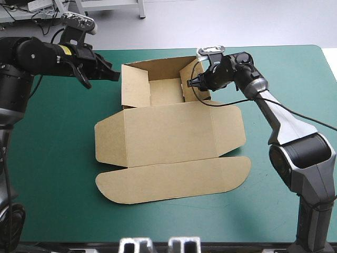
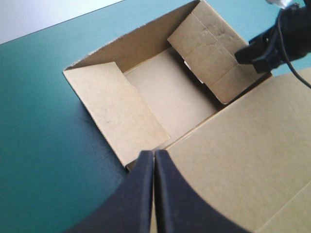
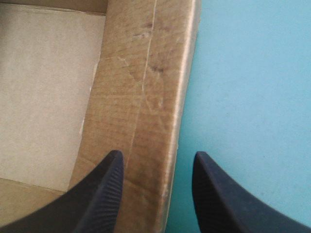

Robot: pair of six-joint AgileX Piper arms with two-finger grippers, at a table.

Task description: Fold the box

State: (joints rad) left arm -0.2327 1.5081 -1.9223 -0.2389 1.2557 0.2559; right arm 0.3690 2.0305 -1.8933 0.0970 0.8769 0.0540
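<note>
Right hand (image 3: 158, 154), spread, seemingly straddles the box (image 3: 146, 97) wall; left hand (image 2: 154, 153), closed, hovers beside.

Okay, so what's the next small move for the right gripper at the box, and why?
Probably shut the right gripper on the right side wall of the box. Its fingers stand open astride that wall, one inside the tray, one outside over the teal-green cover, so closing would likely secure it for tucking.
</note>
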